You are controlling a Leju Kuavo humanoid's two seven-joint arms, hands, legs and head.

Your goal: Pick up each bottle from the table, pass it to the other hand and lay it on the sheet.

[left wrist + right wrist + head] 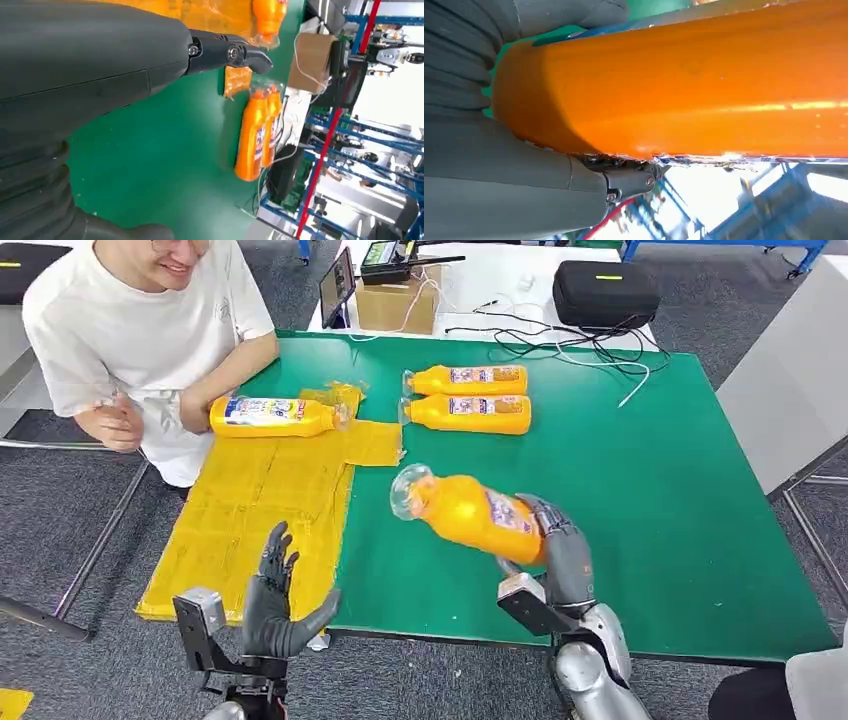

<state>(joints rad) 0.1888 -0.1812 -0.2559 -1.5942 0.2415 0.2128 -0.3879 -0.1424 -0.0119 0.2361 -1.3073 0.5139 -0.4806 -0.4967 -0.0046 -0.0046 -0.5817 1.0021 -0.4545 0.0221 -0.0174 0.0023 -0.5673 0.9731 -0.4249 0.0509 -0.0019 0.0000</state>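
My right hand (560, 545) grips an orange bottle (470, 512) by its base and holds it above the green table (650, 500), clear cap pointing left toward the sheet. Close up, the same orange bottle (694, 80) lies across my right hand (514, 185). My left hand (275, 595) is open, fingers raised, over the near edge of the yellow sheet (260, 510); its fingers (225, 52) hold nothing. One orange bottle (272, 416) lies on the sheet's far end. Two more orange bottles (470, 380) (470, 413) lie side by side at the table's far middle, also seen as a bottle pair (257, 135).
A person in a white shirt (140, 330) sits at the far left corner, forearm beside the bottle on the sheet. Behind the table are a cardboard box (397, 302), a black case (605, 292) and loose cables (560, 340). A grey surface (790, 390) stands at the right.
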